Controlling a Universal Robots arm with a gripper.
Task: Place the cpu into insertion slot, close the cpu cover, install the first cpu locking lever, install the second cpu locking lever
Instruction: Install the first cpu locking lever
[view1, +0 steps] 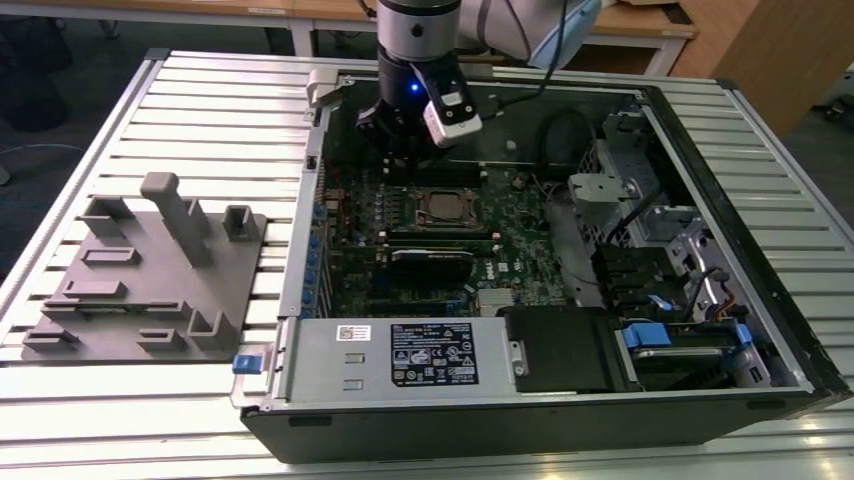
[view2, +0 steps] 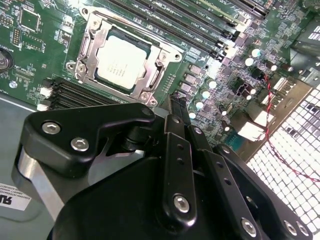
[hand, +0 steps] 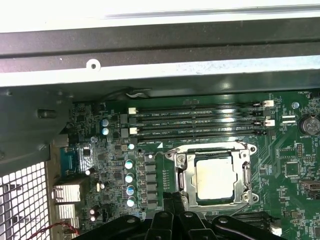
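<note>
The cpu (view2: 120, 62) (hand: 216, 177) lies flat in the insertion slot (view1: 445, 208) on the green motherboard, its dull silver top showing. Around it the cpu cover (view2: 90, 42) (hand: 186, 160) sits down flat as a silvery frame. Thin metal lever rods run along the socket's sides; I cannot tell whether they are latched. My gripper (view2: 176, 100) (hand: 172, 197) hangs just above the board beside the socket, on its far side in the exterior view (view1: 398, 150). Its black fingers are pressed together with nothing between them.
The open computer case (view1: 747, 200) lies on a slatted metal table. Memory slots (hand: 200, 122) run beside the socket, near the case wall (hand: 150, 50). A power supply (view1: 400, 355) and drive bays (view1: 667, 260) fill the near and right sides. A grey fixture block (view1: 147, 270) stands at the exterior view's left.
</note>
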